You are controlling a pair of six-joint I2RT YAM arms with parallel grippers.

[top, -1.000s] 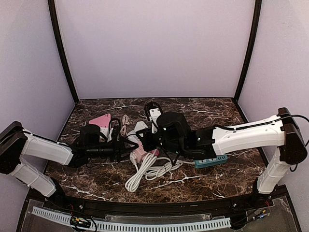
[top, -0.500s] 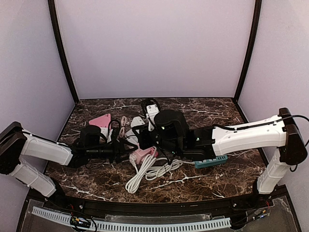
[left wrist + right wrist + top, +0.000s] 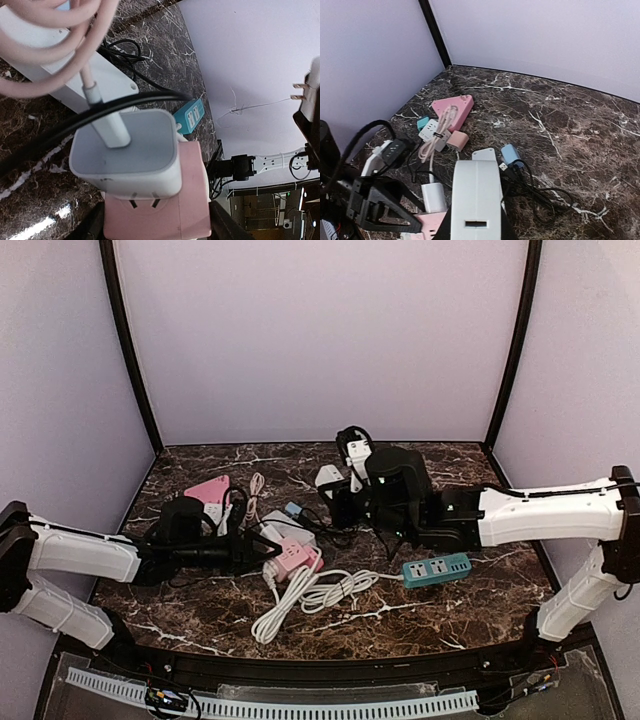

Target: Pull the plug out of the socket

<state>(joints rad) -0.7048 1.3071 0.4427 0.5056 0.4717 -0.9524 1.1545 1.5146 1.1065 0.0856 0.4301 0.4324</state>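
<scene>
Evidently the pull was already done: the white plug (image 3: 476, 197) sat clear of the pink socket (image 3: 160, 215), lifted above the marble table (image 3: 450, 480) and well apart from it. The right gripper (image 3: 342, 502) was clamped tight on the plug's body. This grip looked meant to carry the plug away. The left gripper (image 3: 268, 552) was closed around the pink socket from both sides, jaws partway apart to span the block, apparently to pin it down so that only the plug would move. A pair of bare slots showed on the socket's near face, likely where the plug belonged. A grey-white adapter (image 3: 127, 152) with its own lead sat plugged in on the same block, under a black cable (image 3: 100, 112). Much was hard to read. In the right wrist view the plug covered the fingers holding it, and its prongs were out of sight. The left wrist view caught two prongs (image 3: 299, 91) only at its right edge, with the body cut off. The left fingers showed as dark slivers in the bottom corners. A white coiled cord (image 3: 305, 595) and a teal power strip (image 3: 437, 568) lay near, but which lead fed which could not be traced.
</scene>
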